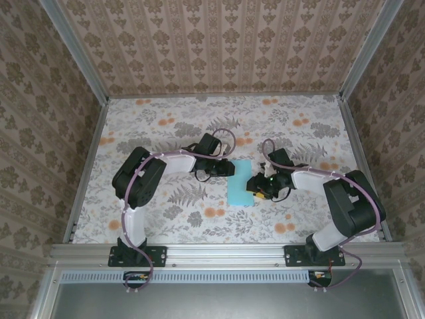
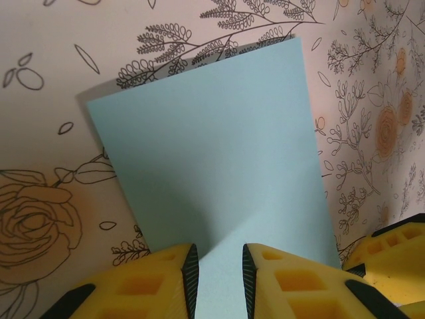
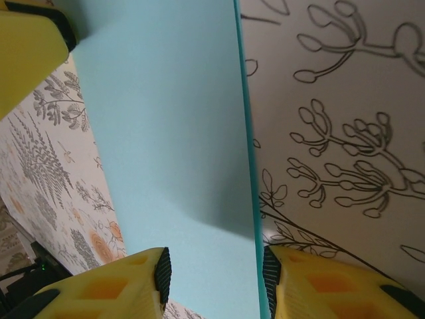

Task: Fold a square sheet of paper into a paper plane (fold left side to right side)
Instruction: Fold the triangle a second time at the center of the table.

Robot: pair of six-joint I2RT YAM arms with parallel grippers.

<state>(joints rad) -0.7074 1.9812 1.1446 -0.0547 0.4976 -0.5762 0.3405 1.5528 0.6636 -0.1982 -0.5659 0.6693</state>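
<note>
Square sheet of paper (image 1: 240,185): light cyan-blue, lying on the floral desk (image 1: 166,126); from above it reads as a narrow rectangle, so judged already doubled, left half over right.

Left tool (image 1: 224,169): at the sheet's far end; jaws a narrow gap apart, blue paper showing in the gap; whether the pads bear down on the sheet cannot be told.

Right tool (image 1: 256,186): at the sheet's right long edge; jaws apart and astride that edge; nothing clamped.

Step in hand (judged): the first fold, left side to right side; the layers are laid over, the crease not yet shown pressed sharp.

Next move calls for (judged): keeping the stacked edges on the sheet's right matched while the fold line on its left is pressed flat; light, even pressure, since paper this thin may slide or spring open if one tool lets go early.

Views compared:
- Top view gives the sheet's whole outline and both tools' stations about it; the jaws are too small there to read.
- Left wrist view shows a soft shadow cast on the paper by the gripper.
- Right wrist view shows the sheet's right edge as a dark teal line with shadow beside it; none of this shows from above.
</note>
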